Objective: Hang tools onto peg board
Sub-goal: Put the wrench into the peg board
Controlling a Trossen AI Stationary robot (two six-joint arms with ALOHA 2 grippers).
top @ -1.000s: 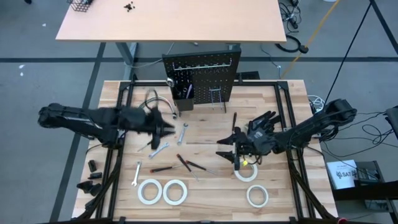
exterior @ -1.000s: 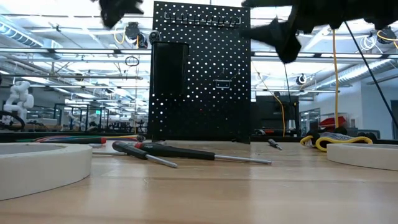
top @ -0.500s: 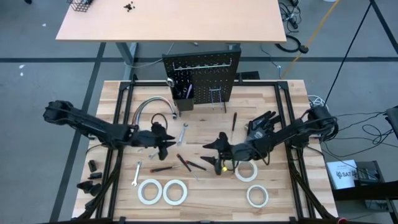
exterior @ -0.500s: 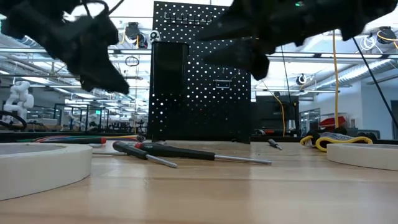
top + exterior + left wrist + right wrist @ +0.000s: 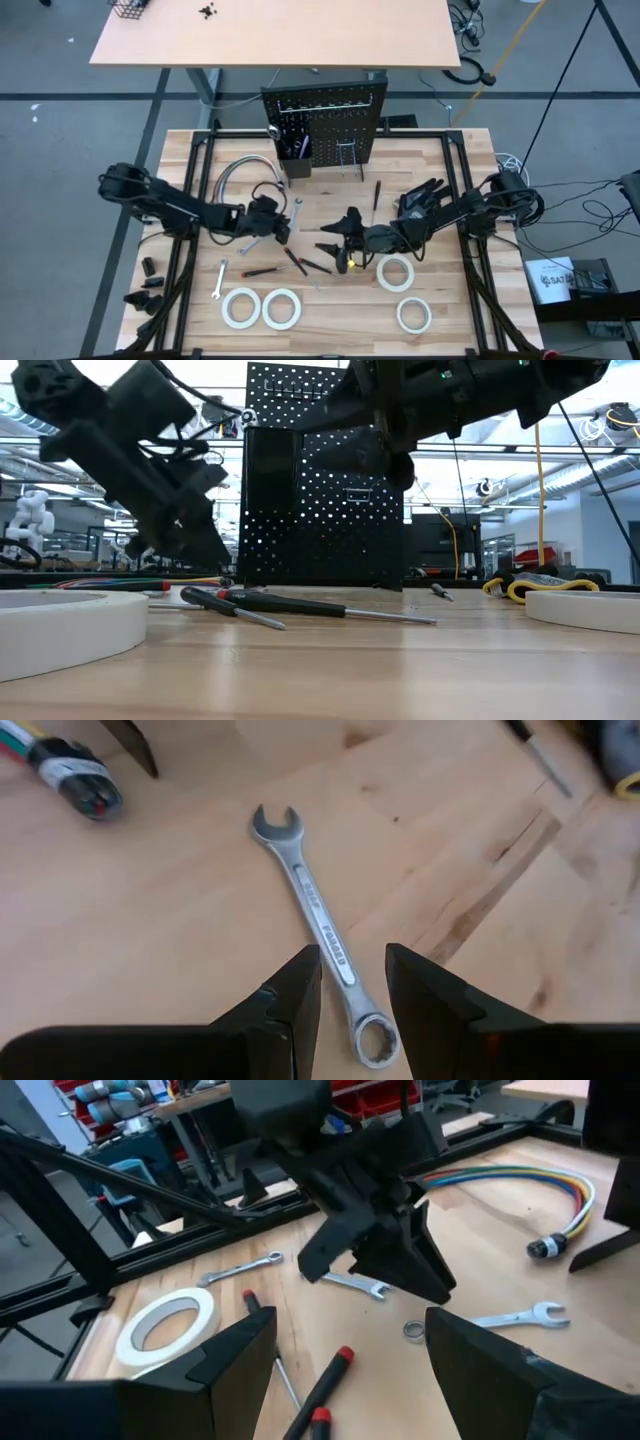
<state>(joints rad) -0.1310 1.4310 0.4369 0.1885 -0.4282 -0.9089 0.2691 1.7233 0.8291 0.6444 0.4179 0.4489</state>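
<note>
- Left gripper (image 5: 283, 228) is low over the table's middle-left, right above a silver wrench (image 5: 320, 920) lying flat on the wood. Fingers (image 5: 290, 995) are parted, one on each side of the wrench shaft, gripping nothing.
- Right gripper (image 5: 335, 238) is stretched toward the table's centre, above the screwdrivers. Jaws spread wide, empty.
- Peg board (image 5: 322, 125) stands upright at the back edge of the table, with a small black bin (image 5: 295, 150) on its left part and wire hooks (image 5: 347, 152) lower right. Cannot tell whether any tool hangs on it.
- Screwdrivers (image 5: 296, 263), red- and black-handled, lie in front of centre, between the two grippers and the tape rolls.
- A second wrench (image 5: 295, 214) lies just beside the left gripper, and a third (image 5: 220, 280) sits nearer the front-left.
- Four white tape rolls: two (image 5: 262, 308) side by side front-left, two (image 5: 396, 272) front-right.
- Cable bundle (image 5: 240, 170) curves on the table, left of the peg board.
</note>
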